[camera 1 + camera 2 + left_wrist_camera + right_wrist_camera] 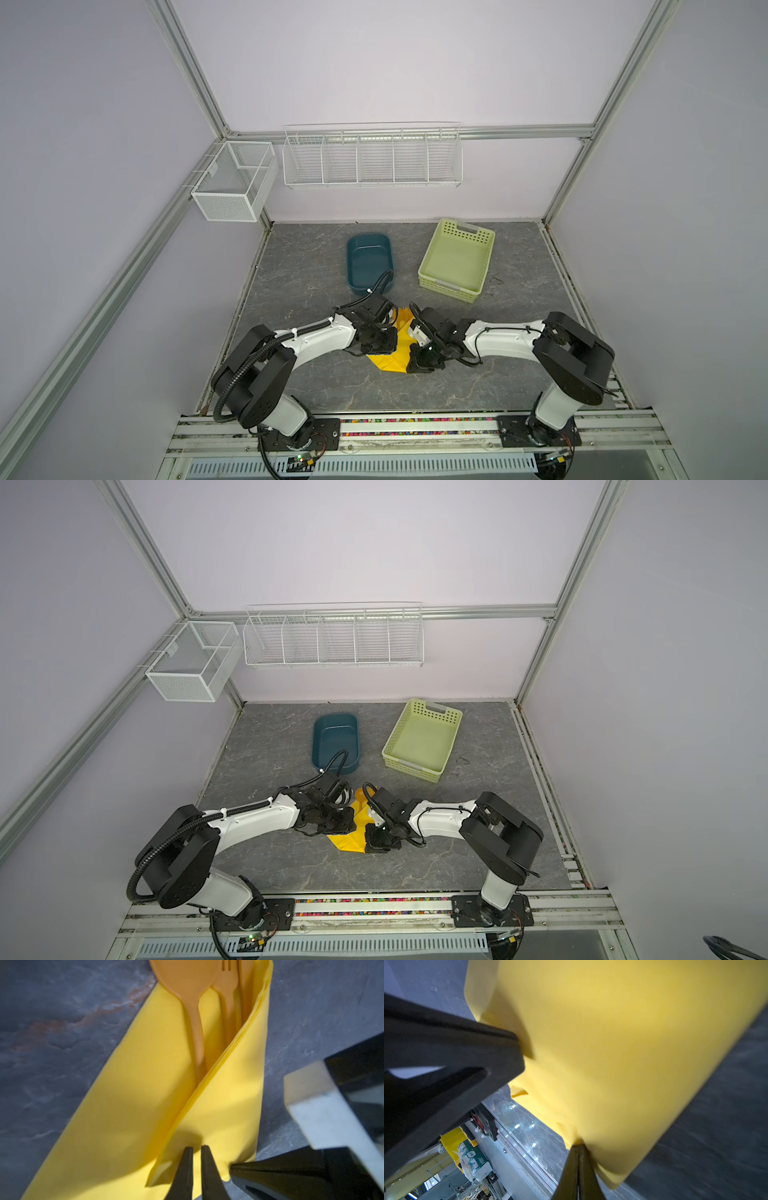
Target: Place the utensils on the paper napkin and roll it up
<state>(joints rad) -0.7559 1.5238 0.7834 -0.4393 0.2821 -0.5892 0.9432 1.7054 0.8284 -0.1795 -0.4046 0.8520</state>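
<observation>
Right pincer is clamped tight on one corner of the bright yellow paper napkin. Its two black fingers are pressed together with a scrap of yellow at their tip, and from that corner the sheet rises and curls over. Left pincer sits over the folded flap with its jaws a sliver apart and nothing seen between them; whether the tips touch the paper I cannot tell.

From the left wrist, the napkin lies diagonally on the grey marbled counter. One side is folded over the slim orange plastic utensils, which lie side by side in the crease. The round-bowled spoon is outermost, with its bowl reaching past the napkin's edge. The fork lies beside it, and a third orange piece is mostly hidden under the flap.

In both top views the napkin shows between the two wrists. A teal oval plastic tub and a pale green perforated basket stand further back, well apart from it.
</observation>
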